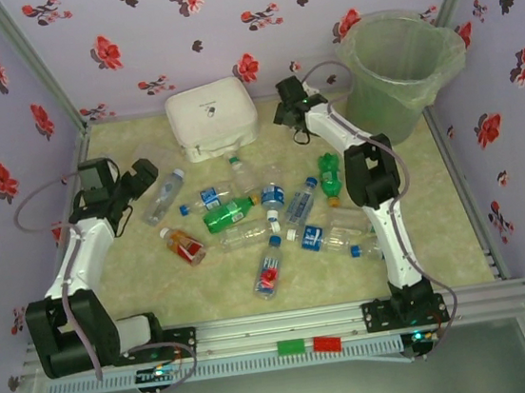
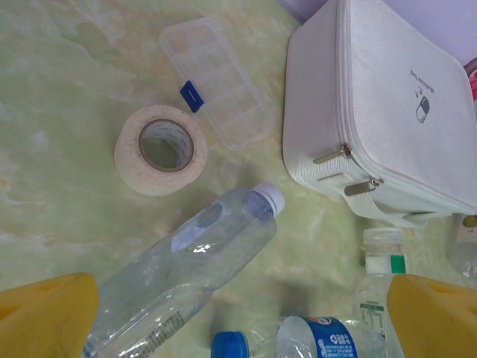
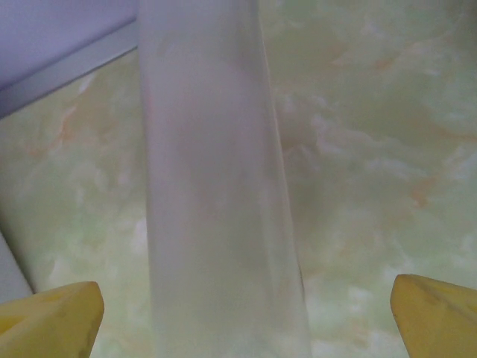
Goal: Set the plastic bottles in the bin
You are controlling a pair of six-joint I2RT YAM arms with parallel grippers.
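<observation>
Several plastic bottles lie scattered mid-table, among them a green one (image 1: 229, 214) and a red-labelled one (image 1: 185, 246). My left gripper (image 1: 136, 181) (image 2: 246, 321) hangs open high above the table, near a clear white-capped bottle (image 2: 194, 253) (image 1: 163, 197). A blue-capped bottle (image 2: 328, 339) lies beside it. The bin (image 1: 394, 94) stands at the far right corner. My right gripper (image 1: 286, 100) (image 3: 246, 321) is left of the bin with its fingers wide apart. A blurred translucent column (image 3: 216, 194) stands between them; I cannot tell what it is.
A white zipped box (image 1: 212, 116) (image 2: 387, 112) sits at the back centre. A tape roll (image 2: 161, 149) and a clear compartment case (image 2: 216, 80) lie left of it. Flowered walls close in the table on three sides.
</observation>
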